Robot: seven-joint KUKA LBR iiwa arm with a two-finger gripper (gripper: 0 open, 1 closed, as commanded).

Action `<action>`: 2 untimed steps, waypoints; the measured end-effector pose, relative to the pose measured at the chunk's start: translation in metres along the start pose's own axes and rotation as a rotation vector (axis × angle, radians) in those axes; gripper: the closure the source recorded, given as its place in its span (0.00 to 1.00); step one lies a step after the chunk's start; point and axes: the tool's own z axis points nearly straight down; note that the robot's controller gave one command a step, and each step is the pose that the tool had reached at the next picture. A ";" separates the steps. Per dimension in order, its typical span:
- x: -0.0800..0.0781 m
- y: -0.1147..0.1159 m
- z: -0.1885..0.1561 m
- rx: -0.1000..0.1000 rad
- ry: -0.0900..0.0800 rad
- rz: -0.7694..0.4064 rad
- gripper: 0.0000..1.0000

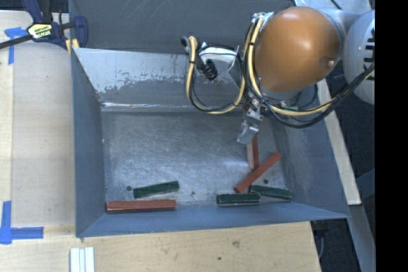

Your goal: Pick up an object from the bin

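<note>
The gripper [247, 132], which I cannot tell to be apart or together, hangs at 3 o'clock in the bin [86, 137], at the upper end of a short red-brown stick [255, 155], probably light, stiff and smooth, best taken across its narrow middle.

Nothing legible is showing: no word, number or brand is standing out on the grey bin [89, 137]. On the white arm housing [362, 32], just right of the orange cover [296, 48], a few dark marks [370, 42] are showing, too partial to be read.
</note>
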 end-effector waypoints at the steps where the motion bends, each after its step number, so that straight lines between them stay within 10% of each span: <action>1: -0.002 -0.003 0.005 -0.001 -0.008 -0.003 0.00; 2: -0.016 0.005 0.096 0.000 -0.010 -0.380 0.00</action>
